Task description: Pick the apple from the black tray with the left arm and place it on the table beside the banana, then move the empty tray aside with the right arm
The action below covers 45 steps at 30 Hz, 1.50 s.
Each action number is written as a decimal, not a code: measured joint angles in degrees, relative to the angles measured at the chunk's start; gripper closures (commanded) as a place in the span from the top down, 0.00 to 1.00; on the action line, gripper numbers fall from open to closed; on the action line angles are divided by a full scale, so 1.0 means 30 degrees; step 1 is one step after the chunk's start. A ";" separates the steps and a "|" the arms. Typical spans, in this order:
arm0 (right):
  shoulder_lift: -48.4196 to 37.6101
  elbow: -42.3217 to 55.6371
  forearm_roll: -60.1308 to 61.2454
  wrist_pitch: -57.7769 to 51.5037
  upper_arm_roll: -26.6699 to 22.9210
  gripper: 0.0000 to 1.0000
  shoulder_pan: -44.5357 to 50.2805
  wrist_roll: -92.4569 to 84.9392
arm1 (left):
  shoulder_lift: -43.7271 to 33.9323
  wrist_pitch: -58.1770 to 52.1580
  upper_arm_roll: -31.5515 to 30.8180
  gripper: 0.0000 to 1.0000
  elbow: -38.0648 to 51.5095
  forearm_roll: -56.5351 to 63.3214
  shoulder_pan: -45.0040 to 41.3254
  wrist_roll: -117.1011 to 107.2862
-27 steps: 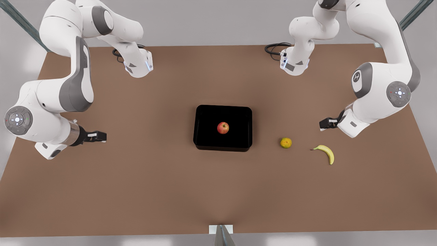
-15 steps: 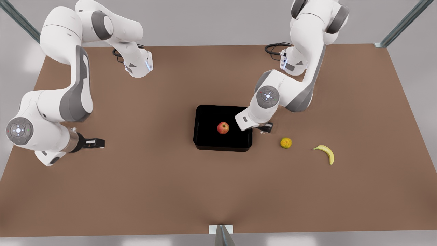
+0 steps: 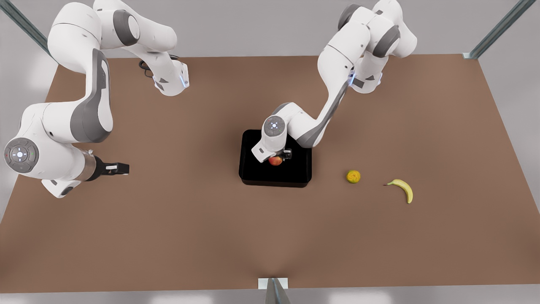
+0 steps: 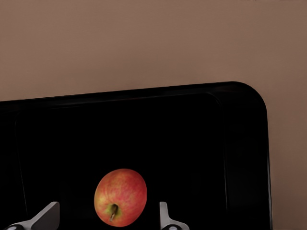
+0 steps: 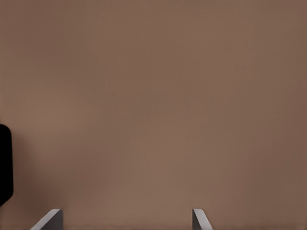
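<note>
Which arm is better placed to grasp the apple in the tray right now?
The left arm. Its claw hangs open over the black tray, fingers either side of the apple. The right claw waits open over bare table, far off at the front view's left.

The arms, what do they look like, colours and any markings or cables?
Both arms are glossy white with rounded grey joint sections and round grey end caps carrying small lights. The right claw is black with a white label. The left claw has dark fingers, pale-tipped in its wrist view. A black cable coils at one base.
</note>
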 measured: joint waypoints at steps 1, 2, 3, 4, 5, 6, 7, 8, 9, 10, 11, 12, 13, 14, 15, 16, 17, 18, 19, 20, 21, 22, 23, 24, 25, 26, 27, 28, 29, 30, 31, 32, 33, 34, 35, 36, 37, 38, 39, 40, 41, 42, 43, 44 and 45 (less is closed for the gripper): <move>0.0000 0.0003 0.0005 -0.0019 0.0000 1.00 -0.0011 -0.0005 | 0.0004 0.0346 -0.0001 1.00 -0.0284 0.0019 -0.0063 -0.0344; 0.0000 0.0000 0.0009 -0.0034 -0.0008 1.00 -0.0015 -0.0010 | 0.0002 0.0643 0.0000 1.00 -0.0527 0.0112 -0.0103 -0.0669; 0.0000 -0.0008 0.0013 -0.0048 -0.0019 1.00 -0.0019 -0.0016 | 0.0003 0.0895 0.0000 1.00 -0.0753 0.0246 -0.0172 -0.0975; 0.0000 -0.0006 0.0015 -0.0058 -0.0024 1.00 -0.0020 -0.0021 | 0.0042 0.1116 0.0000 1.00 -0.0947 0.0359 -0.0301 -0.1265; 0.0000 0.0000 0.0017 -0.0066 -0.0027 1.00 -0.0021 -0.0025 | 0.0054 0.1358 -0.0001 1.00 -0.1192 0.0450 -0.0379 -0.1537; 0.0001 -0.0004 0.0025 -0.0075 -0.0028 1.00 -0.0021 -0.0028 | 0.0057 0.1620 -0.0001 1.00 -0.1493 0.0569 -0.0415 -0.1790; 0.0001 -0.0002 0.0031 -0.0082 -0.0029 1.00 -0.0021 -0.0032 | 0.0122 0.1890 -0.0001 1.00 -0.1680 0.0664 -0.0413 -0.2022; 0.0001 -0.0001 0.0036 -0.0087 -0.0029 1.00 -0.0021 -0.0036 | 0.0169 0.2196 0.0003 1.00 -0.1963 0.0736 -0.0413 -0.2240; 0.0000 -0.0005 0.0038 -0.0092 -0.0029 1.00 -0.0021 -0.0038 | 0.0207 0.2471 0.0008 1.00 -0.2170 0.0795 -0.0418 -0.2446; 0.0001 -0.0006 0.0034 -0.0093 -0.0030 1.00 -0.0020 -0.0040 | 0.0270 0.2709 0.0012 1.00 -0.2272 0.0844 -0.0432 -0.2640; 0.0000 -0.0014 0.0031 -0.0096 -0.0030 1.00 -0.0021 -0.0040 | 0.0374 0.2958 0.0017 1.00 -0.2339 0.0884 -0.0439 -0.2824; 0.0000 -0.0015 0.0029 -0.0100 -0.0030 1.00 -0.0021 -0.0039 | 0.0476 0.3187 0.0020 1.00 -0.2374 0.0916 -0.0442 -0.2997; 0.0000 -0.0016 0.0027 -0.0100 -0.0030 1.00 -0.0021 -0.0040 | 0.0546 0.3404 0.0024 1.00 -0.2391 0.0937 -0.0443 -0.3162; 0.0000 -0.0013 0.0026 -0.0099 -0.0030 1.00 -0.0021 -0.0040 | 0.0616 0.3588 0.0012 1.00 -0.2404 0.0955 -0.0453 -0.3318; 0.0001 -0.0007 0.0025 -0.0098 -0.0030 1.00 -0.0021 -0.0040 | 0.0672 0.3750 0.0009 1.00 -0.2479 0.0978 -0.0464 -0.3465; 0.0000 -0.0008 0.0024 -0.0097 -0.0030 1.00 -0.0021 -0.0041 | 0.0703 0.3890 0.0004 1.00 -0.2585 0.1085 -0.0469 -0.3605; 0.0000 -0.0009 0.0024 -0.0096 -0.0030 1.00 -0.0021 -0.0041 | 0.0717 0.4018 0.0002 1.00 -0.2716 0.1183 -0.0472 -0.3737; 0.0000 -0.0002 0.0023 -0.0096 -0.0030 1.00 -0.0021 -0.0042 | 0.0712 0.4199 0.0001 1.00 -0.2951 0.1264 -0.0486 -0.3863; 0.0000 -0.0006 0.0023 -0.0095 -0.0030 1.00 -0.0021 -0.0042 | 0.0709 0.4395 0.0000 1.00 -0.3170 0.1324 -0.0506 -0.3981; 0.0000 0.0000 0.0023 -0.0095 -0.0041 1.00 -0.0019 -0.0044 | 0.0706 0.4567 0.0000 1.00 -0.3316 0.1371 -0.0522 -0.4094; 0.0000 0.0003 0.0023 -0.0094 -0.0043 1.00 -0.0021 -0.0046 | 0.0710 0.4726 0.0000 1.00 -0.3417 0.1405 -0.0545 -0.4200; 0.0000 0.0001 0.0023 -0.0094 -0.0051 1.00 -0.0020 -0.0048 | 0.0715 0.4859 0.0007 1.00 -0.3468 0.1432 -0.0570 -0.4301; 0.0000 0.0004 0.0022 -0.0093 -0.0055 1.00 -0.0021 -0.0049 | 0.0753 0.4978 0.0008 1.00 -0.3494 0.1452 -0.0595 -0.4396; 0.0000 0.0001 0.0022 -0.0093 -0.0057 1.00 -0.0021 -0.0051 | 0.0786 0.5078 0.0011 1.00 -0.3512 0.1471 -0.0608 -0.4488; 0.0001 0.0000 0.0022 -0.0093 -0.0058 1.00 -0.0021 -0.0053 | 0.0802 0.5167 0.0009 1.00 -0.3570 0.1483 -0.0624 -0.4574; 0.0000 0.0003 0.0022 -0.0093 -0.0058 1.00 -0.0021 -0.0056 | 0.0811 0.5242 0.0007 1.00 -0.3618 0.1492 -0.0665 -0.4655; 0.0000 0.0005 0.0022 -0.0093 -0.0058 1.00 -0.0026 -0.0060 | 0.0831 0.5307 0.0003 1.00 -0.3654 0.1502 -0.0713 -0.4733; 0.0000 -0.0006 0.0022 -0.0092 -0.0059 1.00 -0.0035 -0.0064 | 0.0910 0.5366 0.0015 1.00 -0.3675 0.1511 -0.0741 -0.4806; 0.0000 0.0000 0.0022 -0.0092 -0.0059 1.00 -0.0040 -0.0069 | 0.0986 0.5416 0.0010 1.00 -0.3700 0.1571 -0.0753 -0.4875; 0.0000 0.0000 0.0022 -0.0092 -0.0059 1.00 -0.0045 -0.0072 | 0.1034 0.5484 0.0009 0.93 -0.3739 0.1630 -0.0765 -0.4946; 0.0000 -0.0004 0.0022 -0.0092 -0.0059 1.00 -0.0048 -0.0076 | 0.1059 0.5546 0.0019 0.77 -0.3773 0.1674 -0.0808 -0.5022; 0.0000 0.0001 0.0022 -0.0092 -0.0059 1.00 -0.0049 -0.0079 | 0.1071 0.5597 0.0019 0.76 -0.3793 0.1715 -0.0830 -0.5099; 0.0000 0.0003 0.0022 -0.0092 -0.0059 1.00 -0.0050 -0.0083 | 0.1072 0.5637 0.0021 0.76 -0.3804 0.1750 -0.0843 -0.5176; 0.0000 0.0005 0.0022 -0.0092 -0.0059 1.00 -0.0050 -0.0086 | 0.1059 0.5661 0.0021 0.76 -0.3809 0.1778 -0.0849 -0.5248; 0.0000 -0.0002 0.0022 -0.0092 -0.0059 1.00 -0.0050 -0.0089 | 0.1030 0.5667 0.0025 0.76 -0.3812 0.1801 -0.0852 -0.5316; 0.0000 0.0002 0.0020 -0.0092 -0.0059 1.00 -0.0050 -0.0091 | 0.0884 0.5612 0.0027 0.76 -0.3815 0.1817 -0.0853 -0.5376; 0.0032 -0.0010 0.0016 -0.0092 -0.0092 1.00 -0.0073 -0.0081 | 0.0370 0.5348 0.0026 0.76 -0.3808 0.1828 -0.0831 -0.5425; 0.0031 -0.0003 0.0022 -0.0100 -0.0136 1.00 -0.0404 -0.0078 | -0.0473 0.4857 0.0039 0.76 -0.3798 0.1817 -0.0680 -0.5425; -0.0022 0.0023 0.0045 -0.0168 -0.0145 1.00 -0.0666 -0.0067 | -0.1403 0.4212 0.0046 0.76 -0.3787 0.1783 -0.0347 -0.5374; -0.0240 0.0043 0.0066 -0.0237 0.0304 1.00 -0.0810 0.0033 | -0.2370 0.3408 0.0035 0.76 -0.3784 0.1726 0.0180 -0.5251; -0.0392 0.0055 0.0076 -0.0304 0.1195 1.00 -0.0835 0.0285 | -0.3391 0.2480 0.0037 0.76 -0.3795 0.1552 0.0917 -0.5031; -0.0482 0.0124 0.0082 -0.0409 0.2176 1.00 -0.0796 0.0659 | -0.4299 0.1501 0.0049 0.76 -0.3802 0.1402 0.1771 -0.4741; -0.0529 0.0214 0.0077 -0.0514 0.3318 1.00 -0.0776 0.1159 | -0.5080 0.0527 0.0072 0.76 -0.3806 0.1289 0.2750 -0.4372; -0.0543 0.0347 0.0068 -0.0574 0.4506 1.00 -0.0654 0.1769 | -0.5663 -0.0362 0.0103 0.76 -0.3806 0.1215 0.3880 -0.3933; -0.0547 0.0429 0.0051 -0.0607 0.5280 1.00 -0.0196 0.2448 | -0.5884 -0.1081 0.0123 0.76 -0.3783 0.1194 0.5237 -0.3379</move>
